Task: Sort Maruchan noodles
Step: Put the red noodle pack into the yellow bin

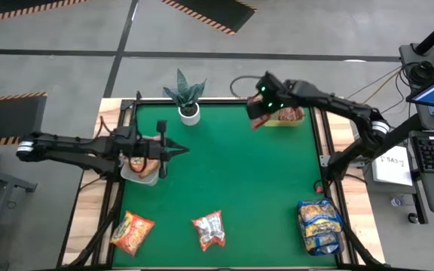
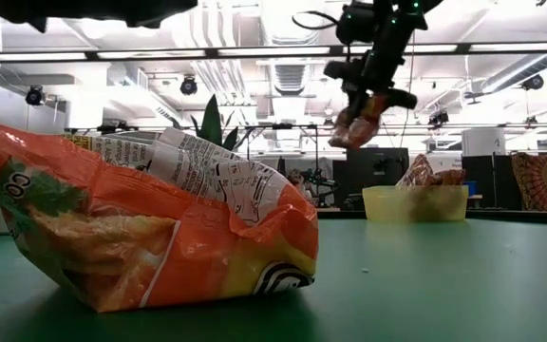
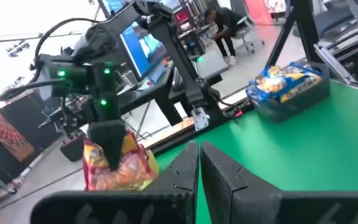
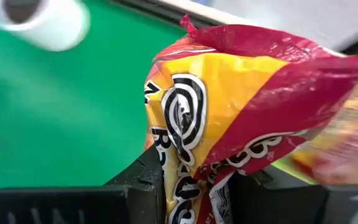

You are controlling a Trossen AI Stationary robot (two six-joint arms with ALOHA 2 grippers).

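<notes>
My right gripper (image 1: 259, 114) hangs over the table's far right part and is shut on a red-and-yellow noodle packet (image 4: 229, 106), just left of a pale yellow tray (image 2: 416, 202) that holds another packet. My left gripper (image 3: 199, 155) is shut and empty above the table's left side, next to a pale tray (image 1: 139, 175) with orange packets in it. An orange packet (image 1: 132, 232) and a red-silver one (image 1: 209, 229) lie flat near the near edge. Yellow-and-blue packets (image 1: 319, 224) sit piled in a bin at the near right. My right gripper pinches the red-and-yellow packet between its two fingers, on the crumpled wrapper (image 4: 194, 165) near one end. The fingers come from above, pointing down. The packet (image 2: 354, 125) hangs below them, lifted clear of the table.
A potted plant in a white pot (image 1: 189, 102) stands at the far edge, left of my right gripper. Bare green mat (image 1: 239, 173) lies in the table's middle. Cables and a laptop stand are beyond the right edge. A person shows far off in the left wrist view (image 3: 225, 28).
</notes>
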